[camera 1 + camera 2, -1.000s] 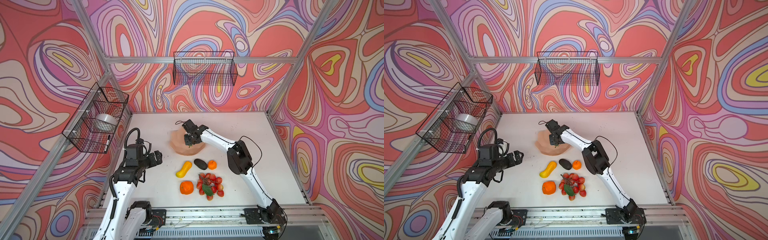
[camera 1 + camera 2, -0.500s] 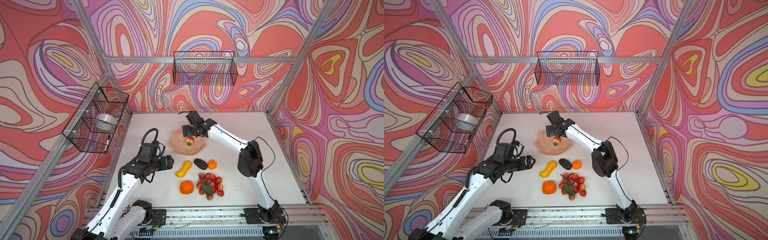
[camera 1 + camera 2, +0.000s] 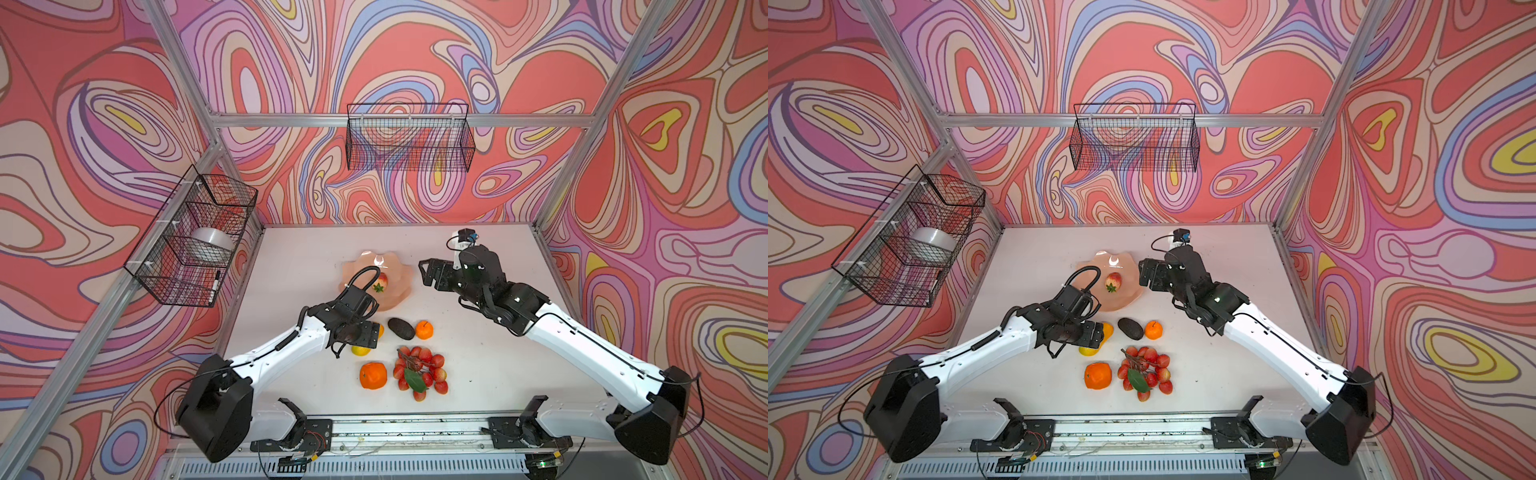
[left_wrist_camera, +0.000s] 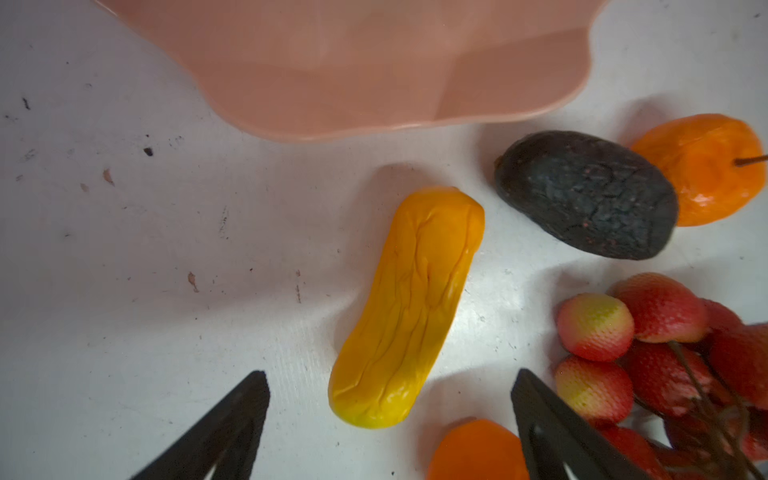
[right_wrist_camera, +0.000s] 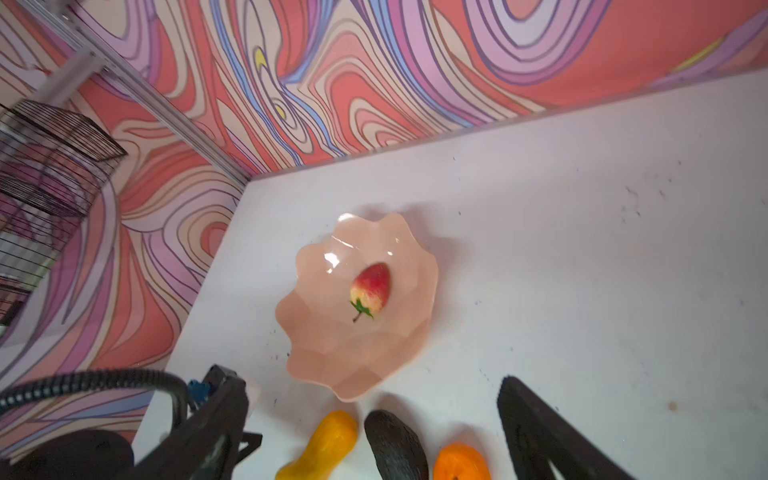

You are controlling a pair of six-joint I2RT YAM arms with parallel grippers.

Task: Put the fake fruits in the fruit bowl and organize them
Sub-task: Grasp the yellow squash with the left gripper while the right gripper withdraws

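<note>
The peach-pink fruit bowl (image 3: pixel 397 291) (image 3: pixel 1129 297) (image 5: pixel 332 353) holds the red-pink peach (image 3: pixel 381 282) (image 3: pixel 1113 281) (image 5: pixel 371 289). My right gripper (image 3: pixel 430 272) (image 5: pixel 368 380) hangs open and empty just right of the bowl. My left gripper (image 3: pixel 365 334) (image 4: pixel 390 380) is open above the yellow-orange gourd (image 4: pixel 409 307) (image 3: pixel 360 350), whose near end lies between the fingers, untouched. Beside the gourd lie the dark avocado (image 3: pixel 401 328) (image 4: pixel 586 195) and the small tangerine (image 3: pixel 424 329) (image 4: pixel 702 166). The big orange (image 3: pixel 373 375) and the bunch of red berries (image 3: pixel 419 372) (image 4: pixel 660 345) sit nearer the front.
A black wire basket (image 3: pixel 409 139) hangs on the back wall. Another wire basket (image 3: pixel 166 266) on the left wall holds a white round thing (image 3: pixel 210 243). Patterned walls close the white table (image 3: pixel 490 365) on three sides.
My right gripper opened, left the peach in the bowl and drew back to the right. My left arm moved right and down over the gourd.
</note>
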